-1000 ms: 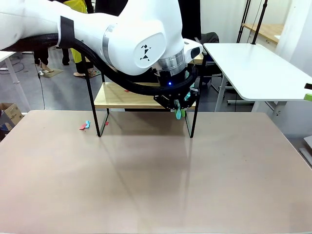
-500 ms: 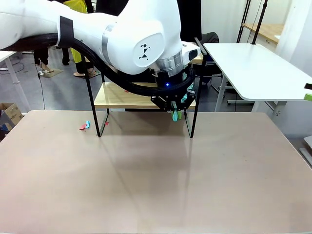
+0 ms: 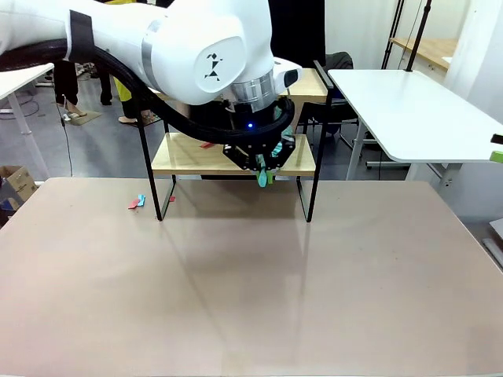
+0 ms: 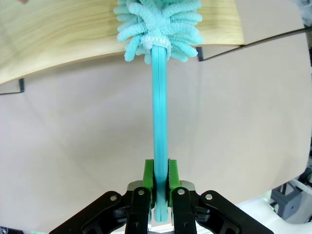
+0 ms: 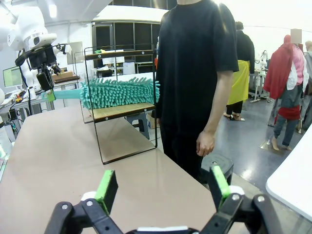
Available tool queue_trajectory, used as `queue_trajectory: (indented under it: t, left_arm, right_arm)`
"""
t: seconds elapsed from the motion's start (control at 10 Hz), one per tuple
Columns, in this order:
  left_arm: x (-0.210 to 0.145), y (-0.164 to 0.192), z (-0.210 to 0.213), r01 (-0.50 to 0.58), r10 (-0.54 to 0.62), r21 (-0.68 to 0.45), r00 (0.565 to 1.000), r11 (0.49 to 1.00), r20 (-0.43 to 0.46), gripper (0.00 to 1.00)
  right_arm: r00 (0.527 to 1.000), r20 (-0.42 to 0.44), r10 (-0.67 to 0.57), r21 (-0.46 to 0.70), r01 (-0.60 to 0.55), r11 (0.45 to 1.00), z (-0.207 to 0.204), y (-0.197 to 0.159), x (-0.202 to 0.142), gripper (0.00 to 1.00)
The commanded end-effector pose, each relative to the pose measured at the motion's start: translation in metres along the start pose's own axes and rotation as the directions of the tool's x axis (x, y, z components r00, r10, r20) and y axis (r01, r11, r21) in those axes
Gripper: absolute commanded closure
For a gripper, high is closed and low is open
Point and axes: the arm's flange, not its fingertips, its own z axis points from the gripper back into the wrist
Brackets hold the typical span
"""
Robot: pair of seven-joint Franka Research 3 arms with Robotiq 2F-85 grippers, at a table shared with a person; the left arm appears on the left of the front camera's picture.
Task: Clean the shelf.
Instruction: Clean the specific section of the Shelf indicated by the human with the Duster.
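The shelf [image 3: 182, 157] stands at the far side of the brown table, its lower wooden board in a thin black frame. My left gripper [image 3: 264, 166] hangs just in front of that board, shut on the teal handle of a duster [image 3: 262, 180]. In the left wrist view the green pads [image 4: 148, 174] clamp the handle [image 4: 160, 136], and the fluffy teal head [image 4: 158, 22] rests on the board [image 4: 58, 39]. The right wrist view shows the duster head [image 5: 119, 92] lying along the lower board [image 5: 117, 111]. My right gripper [image 5: 163, 187] is open and holds nothing.
Small red and teal scraps [image 3: 137, 202] lie on the table left of the shelf leg, and a red scrap [image 3: 206, 144] sits on the lower board. A person in black [image 5: 195, 73] stands beside the shelf. A white table [image 3: 409, 110] stands at the right.
My left arm has slid leftward along the shelf's front, carrying the duster with it across the lower board. The grip on the handle stays the same.
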Motion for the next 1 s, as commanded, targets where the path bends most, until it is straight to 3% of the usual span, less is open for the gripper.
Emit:
queue_trajectory:
  t: [0.0, 0.5, 0.9]
  left_arm:
    - [-0.012, 0.02, -0.001, -0.052, 0.053, 0.049, 0.998, 0.997, -0.024, 0.86]
    - [-0.02, 0.067, 0.009, -0.118, 0.125, 0.202, 0.992, 0.972, -0.026, 0.86]
    - [-0.034, 0.107, 0.018, -0.162, 0.185, 0.391, 0.983, 0.906, -0.021, 0.86]
  right_arm:
    - [0.999, -0.032, -0.01, -0.004, 0.01, 1.0, -0.003, 0.002, 0.007, 0.0]
    - [0.999, -0.032, -0.01, -0.004, 0.01, 1.0, -0.003, 0.002, 0.007, 0.0]
    - [0.999, -0.032, -0.01, -0.004, 0.01, 1.0, -0.003, 0.002, 0.007, 0.0]
